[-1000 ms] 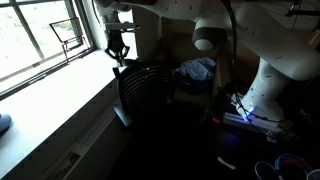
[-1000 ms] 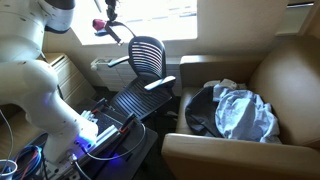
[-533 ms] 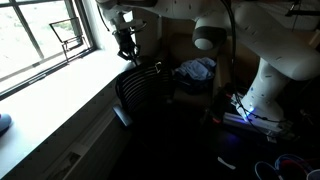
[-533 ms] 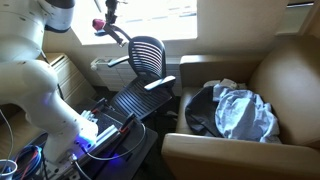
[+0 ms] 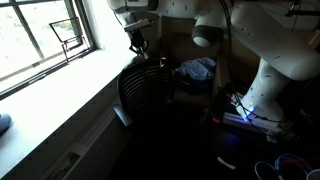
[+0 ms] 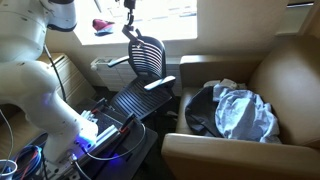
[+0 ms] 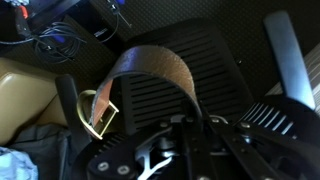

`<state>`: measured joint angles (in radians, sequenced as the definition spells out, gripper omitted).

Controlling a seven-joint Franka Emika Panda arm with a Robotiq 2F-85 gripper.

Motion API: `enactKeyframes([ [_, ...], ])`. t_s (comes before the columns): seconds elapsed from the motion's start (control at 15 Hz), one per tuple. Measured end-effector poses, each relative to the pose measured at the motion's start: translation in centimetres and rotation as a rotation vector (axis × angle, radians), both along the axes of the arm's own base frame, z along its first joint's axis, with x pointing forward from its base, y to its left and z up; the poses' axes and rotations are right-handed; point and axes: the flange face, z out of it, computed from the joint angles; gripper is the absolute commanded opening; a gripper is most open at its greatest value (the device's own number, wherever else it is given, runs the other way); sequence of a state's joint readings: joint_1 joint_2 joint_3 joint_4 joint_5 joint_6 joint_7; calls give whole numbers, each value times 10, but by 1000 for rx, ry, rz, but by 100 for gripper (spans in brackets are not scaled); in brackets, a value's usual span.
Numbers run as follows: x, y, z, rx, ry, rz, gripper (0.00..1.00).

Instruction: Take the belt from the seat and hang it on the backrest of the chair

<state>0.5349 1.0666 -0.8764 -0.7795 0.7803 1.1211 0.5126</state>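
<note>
My gripper is shut on a brown leather belt with a brass buckle. The belt arches up from the jaws and its buckle end hangs down. In both exterior views the gripper hangs just above the top of the backrest of a black mesh office chair. The chair's seat lies below and shows as dark slats in the wrist view. The belt is hard to make out in the exterior views.
A window sill runs beside the chair. A brown armchair holds a heap of clothes. The robot base stands close to the chair, with cables and a lit device on the floor.
My gripper has moved sideways with the belt, from beside the window to right over the top of the chair's backrest. The chair has not moved.
</note>
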Motion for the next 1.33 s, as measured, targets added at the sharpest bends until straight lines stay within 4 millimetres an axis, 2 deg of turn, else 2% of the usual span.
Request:
enactKeyframes([
  [0.13, -1, -51, -1, -59, 25, -97, 0],
  [0.2, -8, -63, -4, -61, 76, -113, 0],
  [0.27, -15, -62, -10, -34, 119, -91, 0],
  [0.33, -21, -52, -17, -3, 145, -58, 0],
  [0.4, -27, -33, -27, 30, 166, -20, 0],
  [0.67, -65, 76, -60, 123, 245, 157, 0],
  [0.73, -78, 101, -67, 135, 273, 203, 1],
  [0.8, -85, 116, -71, 124, 281, 222, 1],
  [0.87, -87, 122, -72, 116, 281, 228, 1],
  [1.13, -82, 108, -73, 118, 279, 207, 0],
  [1.2, -84, 111, -79, 118, 297, 223, 0],
  [1.33, -99, 133, -108, 165, 378, 280, 0],
])
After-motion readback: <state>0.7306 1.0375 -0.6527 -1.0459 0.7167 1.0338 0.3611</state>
